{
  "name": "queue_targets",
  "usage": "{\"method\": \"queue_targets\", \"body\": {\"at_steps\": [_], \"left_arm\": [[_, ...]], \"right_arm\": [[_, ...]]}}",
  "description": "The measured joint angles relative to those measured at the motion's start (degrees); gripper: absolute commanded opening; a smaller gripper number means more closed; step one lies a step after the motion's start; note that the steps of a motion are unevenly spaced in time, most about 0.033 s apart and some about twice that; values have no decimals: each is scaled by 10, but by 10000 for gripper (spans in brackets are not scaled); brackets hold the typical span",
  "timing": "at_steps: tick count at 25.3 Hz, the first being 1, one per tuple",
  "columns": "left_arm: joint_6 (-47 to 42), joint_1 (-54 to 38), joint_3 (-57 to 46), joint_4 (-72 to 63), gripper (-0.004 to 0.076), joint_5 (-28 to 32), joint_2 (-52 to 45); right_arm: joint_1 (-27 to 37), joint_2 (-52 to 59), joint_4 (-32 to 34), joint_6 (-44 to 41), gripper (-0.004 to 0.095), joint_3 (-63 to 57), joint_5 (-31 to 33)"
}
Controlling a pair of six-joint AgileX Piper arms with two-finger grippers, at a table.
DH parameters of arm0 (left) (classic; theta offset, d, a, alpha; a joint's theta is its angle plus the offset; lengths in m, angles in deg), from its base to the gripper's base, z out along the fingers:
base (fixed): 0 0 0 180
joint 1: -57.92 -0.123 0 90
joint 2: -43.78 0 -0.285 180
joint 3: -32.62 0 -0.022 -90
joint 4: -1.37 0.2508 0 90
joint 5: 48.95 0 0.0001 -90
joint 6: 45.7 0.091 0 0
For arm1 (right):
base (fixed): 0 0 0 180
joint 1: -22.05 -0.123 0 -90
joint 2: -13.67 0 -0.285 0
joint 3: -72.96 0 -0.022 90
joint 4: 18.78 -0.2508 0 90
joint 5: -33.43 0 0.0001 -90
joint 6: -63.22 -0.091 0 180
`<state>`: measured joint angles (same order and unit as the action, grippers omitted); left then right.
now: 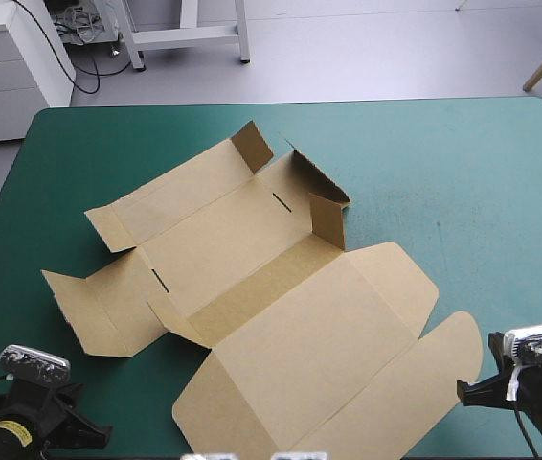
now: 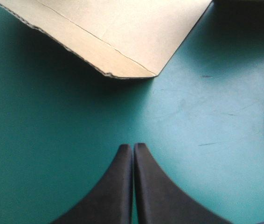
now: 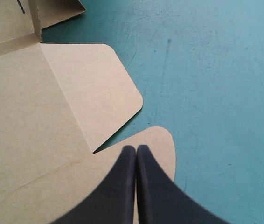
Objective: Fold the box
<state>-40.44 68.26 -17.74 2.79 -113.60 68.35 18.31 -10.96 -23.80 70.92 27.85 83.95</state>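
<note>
— Which step is this?
— An early one, I'd judge. On the teal-green table [image 1: 462, 172] the brown box [image 1: 281, 316] lies mostly flat, with only a few far flaps raised.
— The arms?
— Both sit low at the near corners. The left fingers [image 2: 118, 186] are pressed together and empty, with a box corner just ahead, apart. The right fingers [image 3: 155, 186] are likewise closed on nothing, over a rounded flap.
— Next?
— Part them and get under a side wall.
</note>
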Motion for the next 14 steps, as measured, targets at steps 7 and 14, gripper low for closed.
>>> {"method": "queue_targets", "body": {"at_steps": [7,14], "left_arm": [[2,0,0,0,-10,0,0],[2,0,0,0,-10,1,0]], "right_arm": [[0,0,-1,0,-19,-1,-4],[0,0,-1,0,-19,-1,-4]]}}
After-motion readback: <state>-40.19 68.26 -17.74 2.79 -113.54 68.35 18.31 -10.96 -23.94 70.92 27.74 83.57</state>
